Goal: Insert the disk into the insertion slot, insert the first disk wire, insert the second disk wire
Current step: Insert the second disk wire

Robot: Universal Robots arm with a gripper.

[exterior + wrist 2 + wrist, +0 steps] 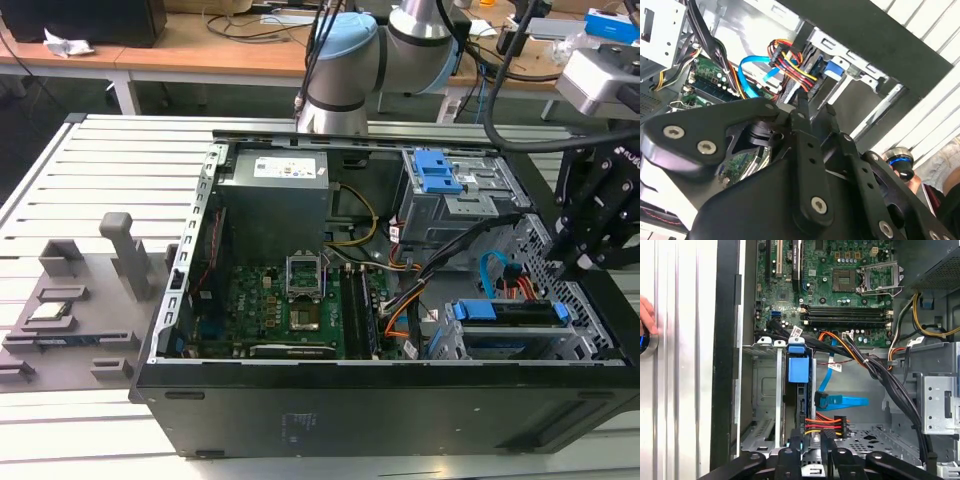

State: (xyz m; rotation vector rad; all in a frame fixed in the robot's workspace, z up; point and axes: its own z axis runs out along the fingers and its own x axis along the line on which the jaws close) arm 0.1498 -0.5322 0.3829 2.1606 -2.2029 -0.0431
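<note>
The disk [796,371] in its bright blue carrier lies inside the insertion slot [760,390], the perforated silver cage at the case's front corner; the exterior view shows the disk [505,312] there too. A bundle of red, yellow and black wires [821,426] ends at a black plug at the disk's edge. A blue flat wire [845,401] curves to the disk's side; whether it is plugged in cannot be told. My gripper [811,442] hangs just above the coloured wires [792,67], fingers [802,107] a narrow gap apart, nothing between them.
The open case [300,420] lies on a slatted metal table. A taller grey cage with blue latches [440,175] stands behind the slot. Thick black cables [890,385] cross beside the motherboard [845,290]. A person's hand [645,315] rests at a blue-ringed button [900,160] outside the case.
</note>
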